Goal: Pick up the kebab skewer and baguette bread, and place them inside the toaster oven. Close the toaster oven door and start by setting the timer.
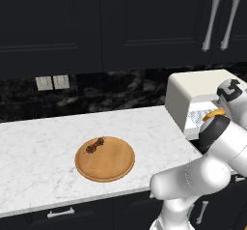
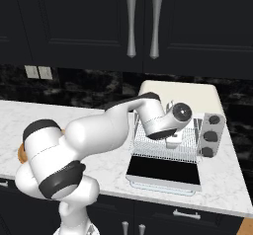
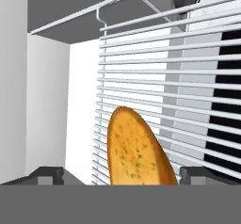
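The baguette bread [image 3: 134, 152] lies on the wire rack [image 3: 155, 77] inside the toaster oven [image 2: 197, 93]. My gripper [image 3: 122, 175] is open, and its two fingertips stand wide on either side of the loaf. From the right base view the hand [image 2: 174, 139] reaches into the oven's mouth over the rack. The toaster oven door [image 2: 163, 171] hangs open, folded down flat toward the counter's front. An orange bit of the baguette bread [image 1: 214, 113] shows behind my arm. The kebab skewer [image 1: 95, 145] rests on the round wooden board [image 1: 116, 164].
Round knobs [image 2: 213, 120] run down the oven's right side. The marble counter [image 1: 38, 147] stretches left of the board. Wall outlets [image 1: 52, 82] sit on the dark backsplash, and dark upper cabinets with silver handles [image 2: 131, 24] hang overhead.
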